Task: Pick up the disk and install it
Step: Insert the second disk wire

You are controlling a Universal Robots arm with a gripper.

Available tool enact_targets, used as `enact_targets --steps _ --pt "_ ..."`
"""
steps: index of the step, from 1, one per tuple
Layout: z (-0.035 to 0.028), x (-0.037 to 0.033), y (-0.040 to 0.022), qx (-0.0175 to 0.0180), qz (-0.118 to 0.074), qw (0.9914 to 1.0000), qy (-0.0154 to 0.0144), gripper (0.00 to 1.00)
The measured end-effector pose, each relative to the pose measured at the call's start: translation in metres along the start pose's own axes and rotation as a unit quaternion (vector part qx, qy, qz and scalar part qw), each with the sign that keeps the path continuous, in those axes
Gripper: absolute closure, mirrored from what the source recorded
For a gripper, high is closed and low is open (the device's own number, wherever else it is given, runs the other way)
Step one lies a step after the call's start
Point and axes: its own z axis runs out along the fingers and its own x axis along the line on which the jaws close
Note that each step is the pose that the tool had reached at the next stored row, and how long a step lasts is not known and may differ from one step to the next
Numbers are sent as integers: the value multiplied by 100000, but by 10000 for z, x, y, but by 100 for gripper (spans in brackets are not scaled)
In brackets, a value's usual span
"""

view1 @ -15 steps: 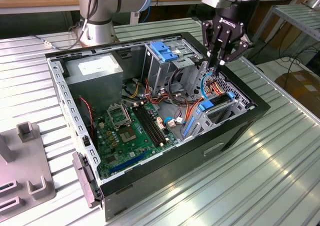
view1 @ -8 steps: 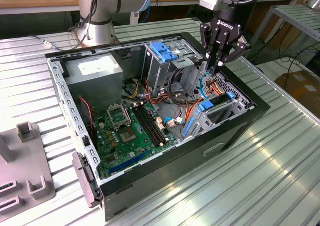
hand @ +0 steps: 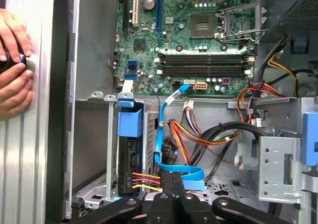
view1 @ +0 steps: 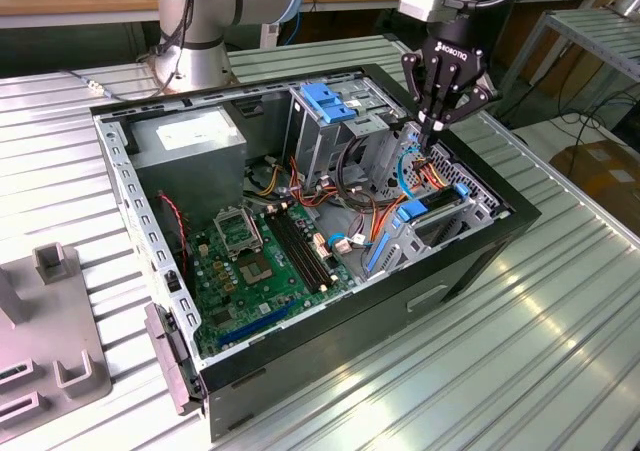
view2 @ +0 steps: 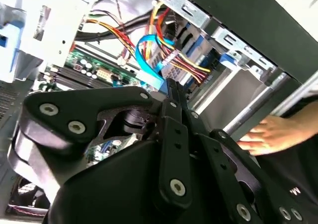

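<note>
Disk (hand: 130,154) w/ blue bracket sits on edge in the drive bay of the PC case (view1: 480,241), just beside gripper (view1: 432,139). Fingers pinched together, holding nothing, tips among cables (hand: 189,134); arm points down.

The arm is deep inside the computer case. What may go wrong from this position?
1. The gripper, jaws shut, sits among the blue flat cable and the red and yellow wires beside the disk; it may snag them or pull a plug loose.
2. A person's hand is out beyond the case's side, well away from the arm; a sudden wide move might strike it.
</note>
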Motion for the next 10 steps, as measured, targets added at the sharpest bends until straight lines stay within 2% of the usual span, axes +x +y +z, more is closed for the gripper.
enact_targets --steps 1,2,3,4,6,7,8,9,10 --pt "4 -3 0 -12 4 99999 367 83" --pt "8 -7 0 -30 15 99996 898 83" --pt "12 -10 -1 -38 18 99993 1220 76" --pt "18 -15 -1 -53 27 99986 1656 76" --pt "42 -27 -3 -95 49 99958 2896 78" --pt "53 -31 -4 -112 50 99940 3472 84" --pt "62 -33 -5 -124 54 99922 3935 84" --pt "75 -35 -5 -135 60 99904 4368 84" --pt "81 -37 -5 -132 62 99900 4473 84"
